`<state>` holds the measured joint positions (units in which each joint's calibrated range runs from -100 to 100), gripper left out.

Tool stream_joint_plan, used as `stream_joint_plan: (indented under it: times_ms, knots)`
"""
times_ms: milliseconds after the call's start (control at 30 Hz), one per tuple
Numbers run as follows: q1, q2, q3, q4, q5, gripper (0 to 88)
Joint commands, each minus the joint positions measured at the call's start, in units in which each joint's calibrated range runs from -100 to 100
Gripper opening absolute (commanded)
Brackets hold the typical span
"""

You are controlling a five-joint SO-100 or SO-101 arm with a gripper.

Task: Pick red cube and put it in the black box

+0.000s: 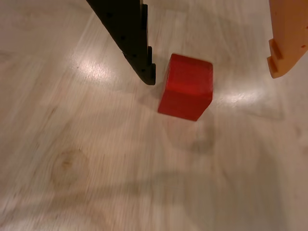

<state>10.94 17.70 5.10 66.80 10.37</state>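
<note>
A red cube [186, 86] rests on the pale wooden tabletop [96, 159] in the wrist view, upper middle of the picture. My gripper [211, 74] is open and reaches down from the top edge. Its black finger [132, 38] ends just left of the cube, with a narrow gap to the cube's side. Its orange finger [288, 36] hangs at the right edge, well clear of the cube. The cube sits between the two fingers, closer to the black one. The black box is out of view.
Bare wood with a knot mark [70, 166] spreads below and to the left of the cube. Glare patches lie on the surface near the fingertips.
</note>
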Motion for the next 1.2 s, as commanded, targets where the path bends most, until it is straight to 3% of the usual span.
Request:
stream_joint_plan:
  times_ms: [0,400,633,933,1167]
  knots:
    - [-0.1,0.0,-2.9,-0.5,0.2,36.4]
    - [-0.2,2.9,-4.8,-1.0,0.0,35.5]
    - [-0.9,2.5,-4.5,-0.7,-0.1,15.7]
    - [-1.6,2.2,-4.5,-0.5,-0.3,3.6]
    - [-1.0,-4.7,-3.9,3.7,0.3,2.9]
